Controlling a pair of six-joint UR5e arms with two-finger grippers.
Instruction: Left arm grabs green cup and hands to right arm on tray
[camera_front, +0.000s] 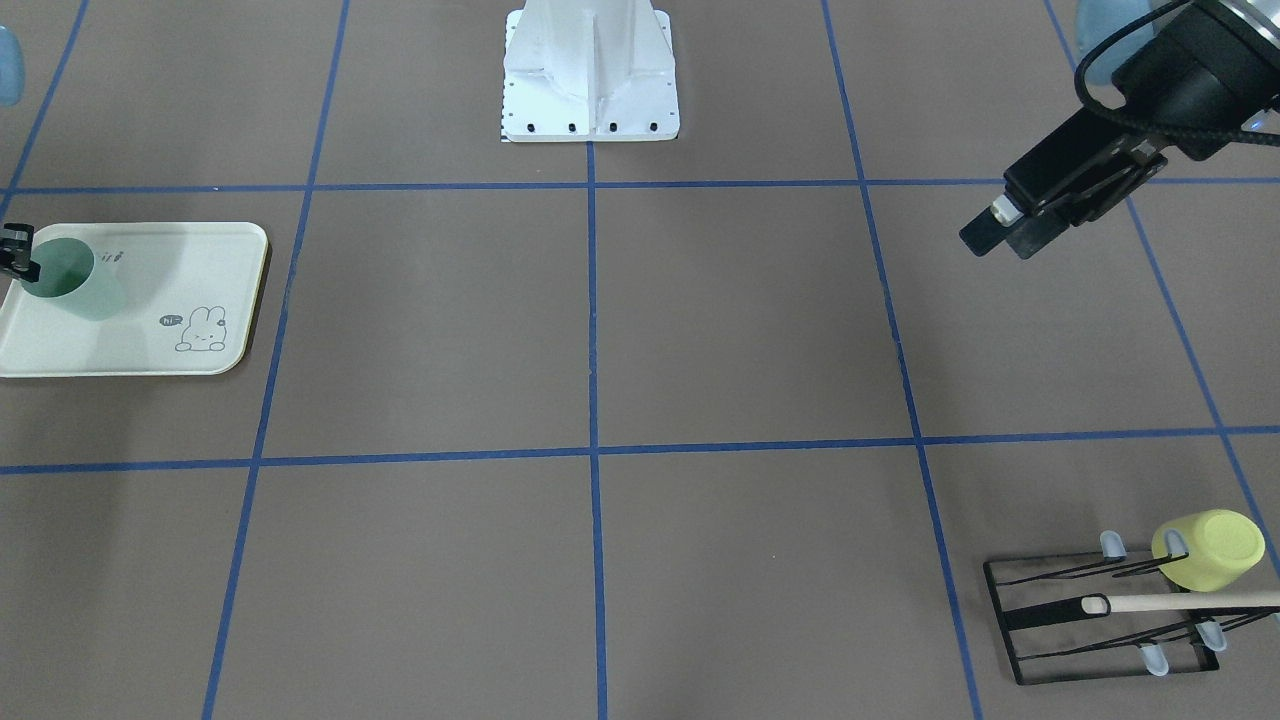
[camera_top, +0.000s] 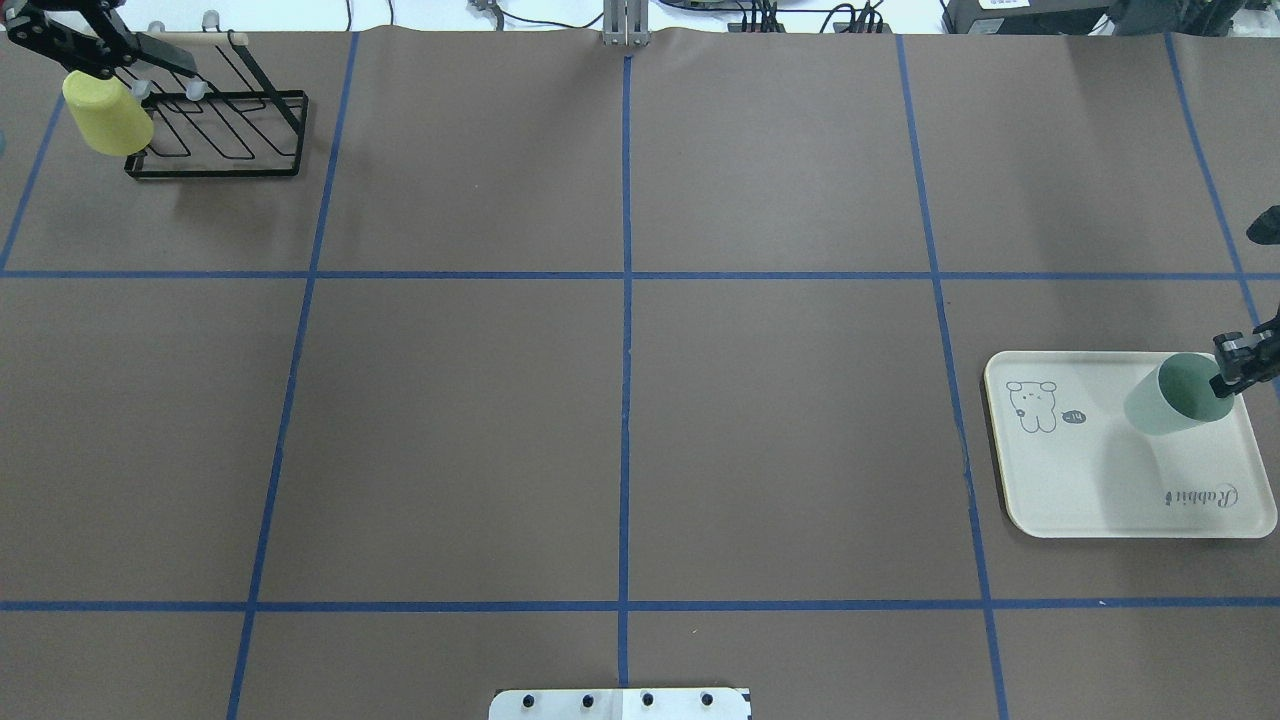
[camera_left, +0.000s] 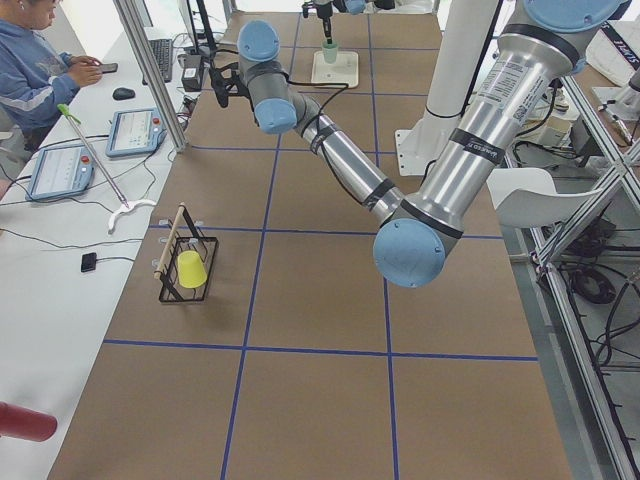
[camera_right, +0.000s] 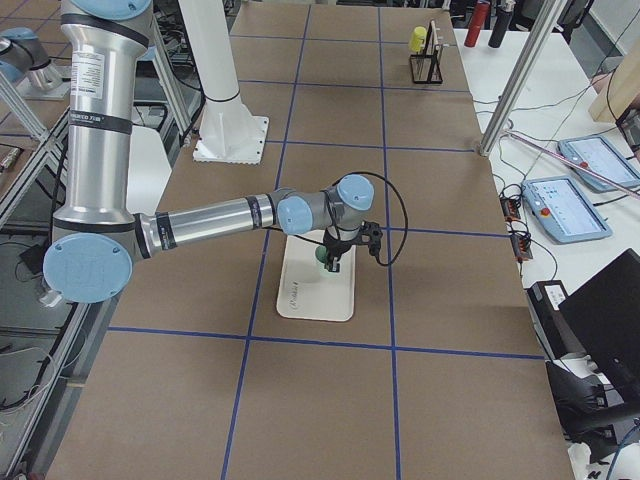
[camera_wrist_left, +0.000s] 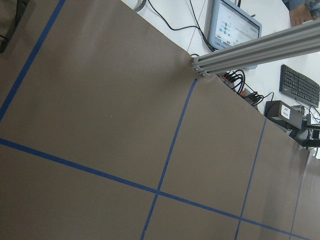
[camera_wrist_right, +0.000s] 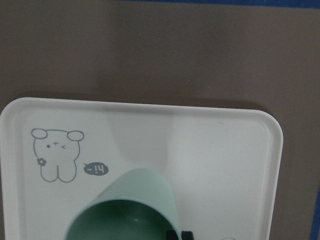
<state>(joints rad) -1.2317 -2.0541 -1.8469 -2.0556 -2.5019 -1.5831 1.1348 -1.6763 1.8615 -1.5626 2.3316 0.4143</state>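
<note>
The green cup (camera_front: 85, 285) stands at the outer end of the cream-white tray (camera_front: 200, 260). The cup also shows in the overhead view (camera_top: 1165, 400) and the right wrist view (camera_wrist_right: 135, 200). My right gripper (camera_front: 18, 258) is at the cup's rim, shut on it, with one finger (camera_wrist_right: 177, 234) at the rim's edge. I cannot tell whether the cup rests on the tray (camera_top: 1090, 480) or hangs just above it. My left gripper (camera_front: 1005, 238) is far away on the other side of the table, open and empty. Its wrist view shows mostly bare table.
A black wire rack (camera_front: 1100, 620) with a wooden rod (camera_front: 1180, 602) and a yellow-green cup (camera_front: 1210, 550) stands at the far corner on my left side. The robot's white base (camera_front: 590, 70) is mid-table at my edge. Blue tape lines divide the brown tabletop.
</note>
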